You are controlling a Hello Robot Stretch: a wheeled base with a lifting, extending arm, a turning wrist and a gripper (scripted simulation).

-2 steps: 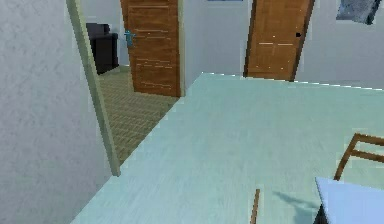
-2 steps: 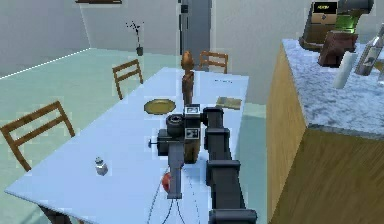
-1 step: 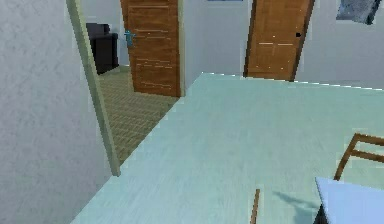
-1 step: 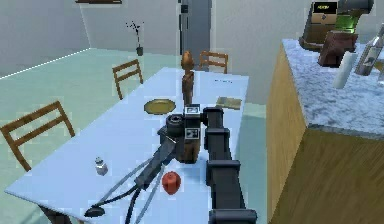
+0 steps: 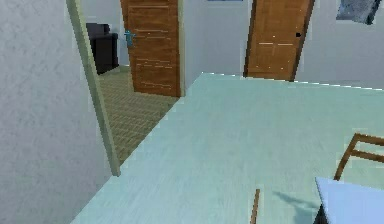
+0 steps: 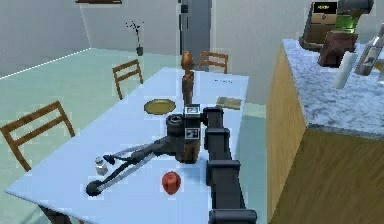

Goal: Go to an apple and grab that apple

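One apple (image 6: 171,181) and one yellow plate (image 6: 159,106) on the tabletop (image 6: 120,130), three wooden chairs (image 6: 126,75) beside it, two wooden doors (image 5: 275,40).

The pale bench (image 6: 125,130) carries a red apple (image 6: 171,181) at its near end, a small pale thing (image 6: 100,163), a yellow plate (image 6: 158,106), a brown bottle (image 6: 187,72) and a flat mat (image 6: 229,102).

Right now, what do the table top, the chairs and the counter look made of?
Table top: smooth pale surface, perhaps painted or laminate, going by its even colour with no grain. Chairs: wood, with brown slatted frames. Counter top: likely stone, from the grey speckling. Counter side: wood-look panel, a warm flat brown.
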